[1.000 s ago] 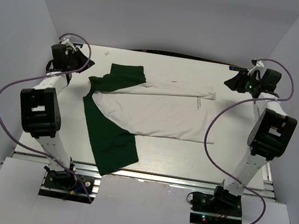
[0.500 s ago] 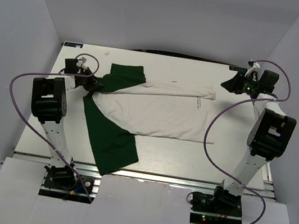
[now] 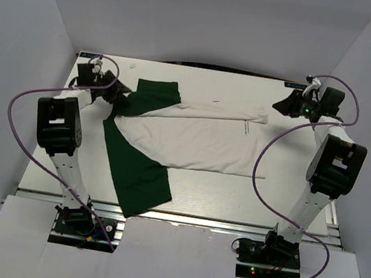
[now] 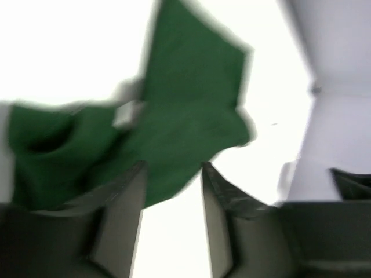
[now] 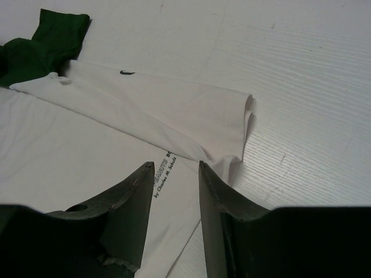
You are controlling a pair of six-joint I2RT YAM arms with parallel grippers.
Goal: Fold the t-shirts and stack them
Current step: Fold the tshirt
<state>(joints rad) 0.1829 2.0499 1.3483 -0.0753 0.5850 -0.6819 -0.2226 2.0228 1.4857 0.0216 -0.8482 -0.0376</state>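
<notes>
**A:** What has changed since a second ago?

**B:** The left gripper (image 3: 116,94) has come down lower by the collar end of the t-shirt (image 3: 192,140). Its elbow now stands farther from the base. The right gripper (image 3: 281,106) has hardly shifted, and the shirt lies as it did.

**A:** Start at the near edge.

**B:** The near green sleeve (image 3: 140,181) spreads flat toward the arm bases, its tip close to the table's front edge. Beyond it the white body runs left to right across the middle of the table. The far long edge is folded over onto the body, with dark lettering (image 3: 246,126) showing by the right end of that fold. The far green sleeve (image 3: 155,95) lies past the collar.

**A:** And the left jaws?

**B:** Apart. The left wrist view is blurred, but the left gripper (image 4: 174,168) shows a clear gap between its fingers, with green cloth (image 4: 191,116) just ahead of it. I cannot tell whether the tips touch the fabric.

**A:** The right?

**B:** Also apart and clamped on nothing. In its wrist view the right gripper (image 5: 175,165) hangs over the hem end, with the lettering (image 5: 165,179) between the fingers and the folded corner (image 5: 243,116) just beyond, on bare table (image 5: 301,87).
</notes>
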